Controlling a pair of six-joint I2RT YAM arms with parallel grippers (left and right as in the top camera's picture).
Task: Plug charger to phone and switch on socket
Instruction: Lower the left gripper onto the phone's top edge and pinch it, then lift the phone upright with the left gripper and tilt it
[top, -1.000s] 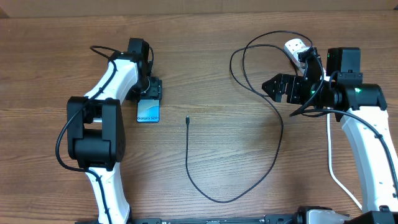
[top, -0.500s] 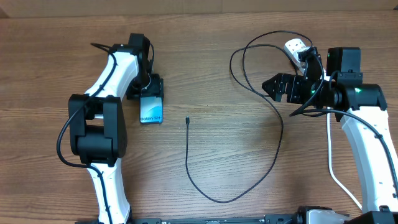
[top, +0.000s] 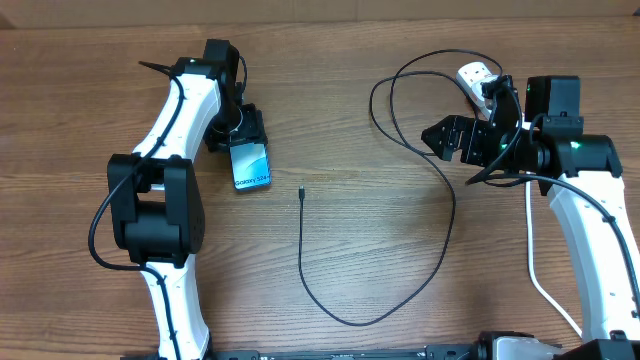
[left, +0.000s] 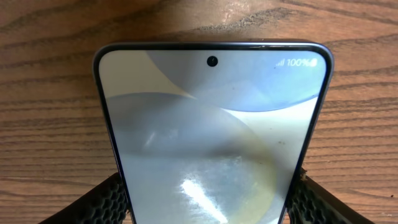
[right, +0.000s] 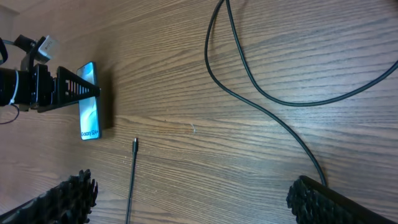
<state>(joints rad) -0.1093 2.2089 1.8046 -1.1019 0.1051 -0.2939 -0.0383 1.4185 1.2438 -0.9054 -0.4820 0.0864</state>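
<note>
Above table, left side: left gripper (top: 245, 142) clamped on phone (top: 252, 168); right gripper (top: 432, 142) wide open, empty

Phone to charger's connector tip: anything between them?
Nothing: bare wooden table between the phone and the charger's connector tip, seen in the overhead view.

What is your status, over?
Left tool shut on phone. Right tool open, empty. Charger tip lying loose, unplugged. Nothing between tip and phone.
</note>
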